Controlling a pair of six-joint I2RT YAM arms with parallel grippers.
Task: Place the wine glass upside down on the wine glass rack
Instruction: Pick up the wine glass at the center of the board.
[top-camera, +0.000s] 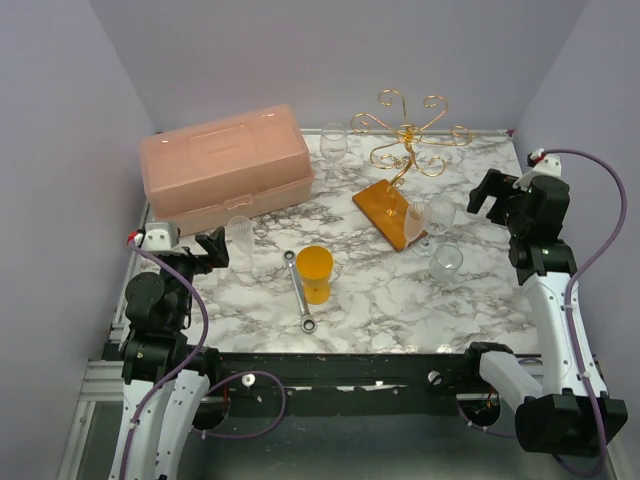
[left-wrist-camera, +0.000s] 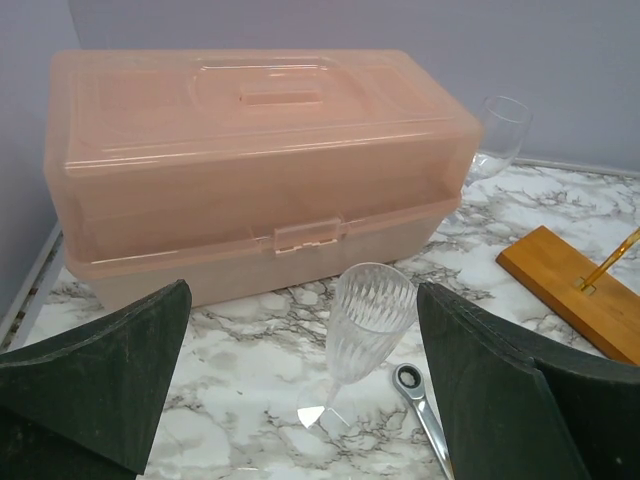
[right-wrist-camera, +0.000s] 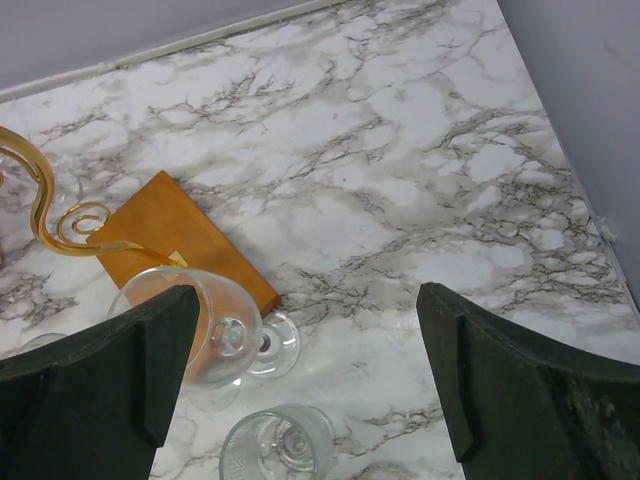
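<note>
The gold wire wine glass rack (top-camera: 408, 140) stands at the back right on its orange-brown base (top-camera: 385, 208). A clear wine glass (top-camera: 438, 215) stands upright by the base's near corner; in the right wrist view this wine glass (right-wrist-camera: 190, 320) sits beside the base (right-wrist-camera: 180, 235), partly behind my left finger. My right gripper (top-camera: 487, 195) hovers open to its right, and the right gripper (right-wrist-camera: 308, 292) holds nothing. My left gripper (top-camera: 215, 247) is open at the left, facing a fluted flute (top-camera: 240, 238). The flute (left-wrist-camera: 368, 320) stands upright ahead of the open left gripper (left-wrist-camera: 302, 290), untouched.
A pink lidded box (top-camera: 225, 165) fills the back left. Another wine glass (top-camera: 333, 143) stands behind it near the rack. A short ribbed glass (top-camera: 447, 262) stands near the right gripper. An orange cup (top-camera: 315, 270) and a ratchet wrench (top-camera: 299, 290) lie mid-table.
</note>
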